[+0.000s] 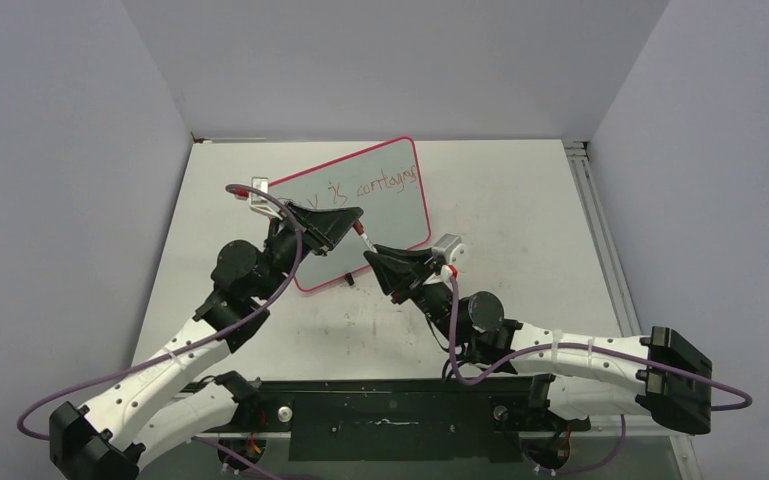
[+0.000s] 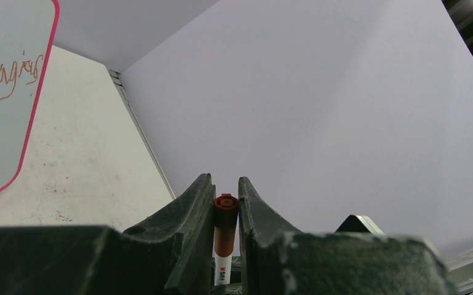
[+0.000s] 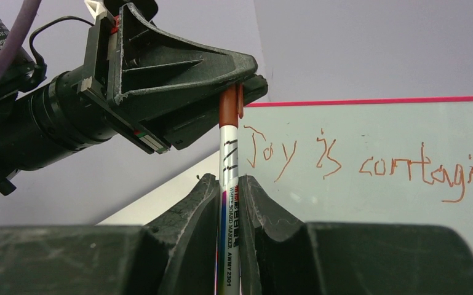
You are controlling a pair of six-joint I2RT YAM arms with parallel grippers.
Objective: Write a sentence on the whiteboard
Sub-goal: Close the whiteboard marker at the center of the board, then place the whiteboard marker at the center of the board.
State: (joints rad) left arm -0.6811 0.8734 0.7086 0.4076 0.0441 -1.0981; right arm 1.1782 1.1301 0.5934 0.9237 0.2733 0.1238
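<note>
Left claw (image 2: pixel 225 180), right claw (image 3: pixel 228 179) both clamped on the marker (image 3: pixel 229 150), tip seemingly hidden under cap (image 3: pixel 228 109)

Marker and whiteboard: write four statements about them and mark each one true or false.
1. The left pincer grips the marker by its red-brown end. True.
2. The right pincer is open and empty. False: it is shut on the marker's white barrel.
3. The whiteboard carries the sentence in reddish handwriting. True.
4. The whiteboard has a blue frame. False: the frame is pink-red.
</note>
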